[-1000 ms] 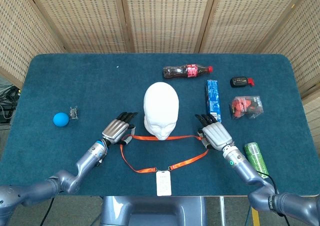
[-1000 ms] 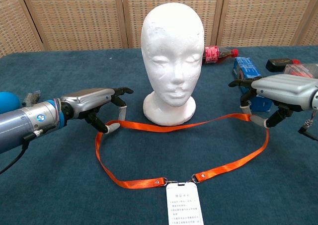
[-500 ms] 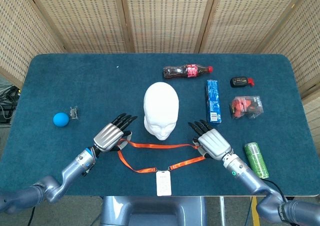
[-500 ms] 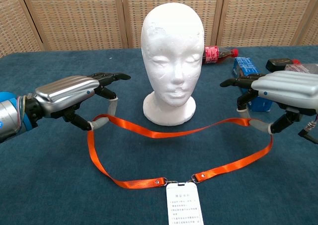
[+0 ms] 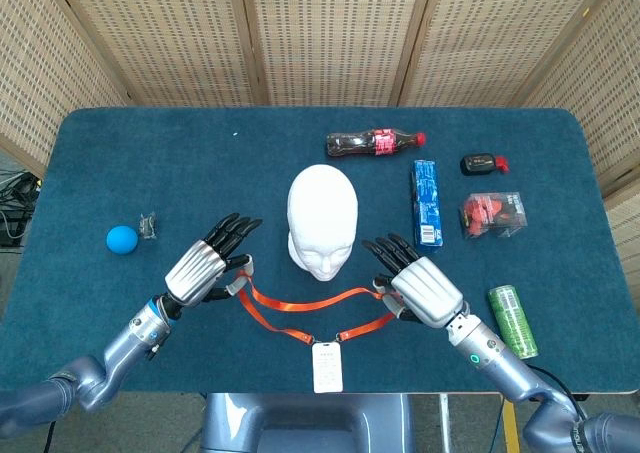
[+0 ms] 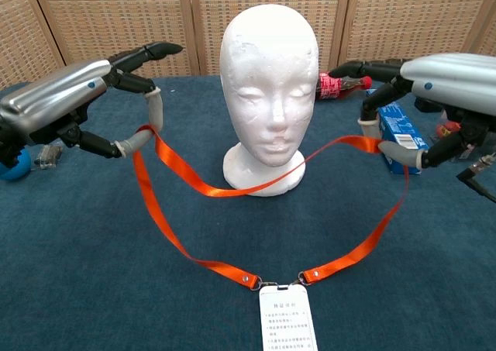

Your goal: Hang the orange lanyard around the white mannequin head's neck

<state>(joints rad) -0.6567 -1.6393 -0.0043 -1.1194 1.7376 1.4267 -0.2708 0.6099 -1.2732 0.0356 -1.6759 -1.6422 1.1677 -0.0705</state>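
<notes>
Head view. The left hand [image 5: 203, 264] and the right hand [image 5: 418, 285] sit on either side of the white mannequin head [image 5: 322, 219], nearer the camera than a second ago, so both have risen off the blue table [image 5: 150, 163]. Each hand pinches the orange lanyard [image 5: 300, 306] with its other fingers spread forward. The strap between them sags in front of the head, and the white badge [image 5: 326, 365] lies at the near edge. The loop has drawn in narrower as the hands climbed. A cola bottle [image 5: 372, 144], a blue box [image 5: 426, 202], a green can [image 5: 513, 320] and a blue ball [image 5: 122, 239] stand well clear.

Chest view. The left hand [image 6: 74, 103] and right hand [image 6: 438, 84] are now level with the mannequin's face, where earlier they were near the table. The lanyard [image 6: 232, 188] is raised at both ends; its far run dips across the front of the base, apparently touching it, though contact cannot be confirmed from this angle.

Assessment: the lift is under way, but the strap is not yet above the crown. It must clear the top of the head before it can drop to the neck.
</notes>
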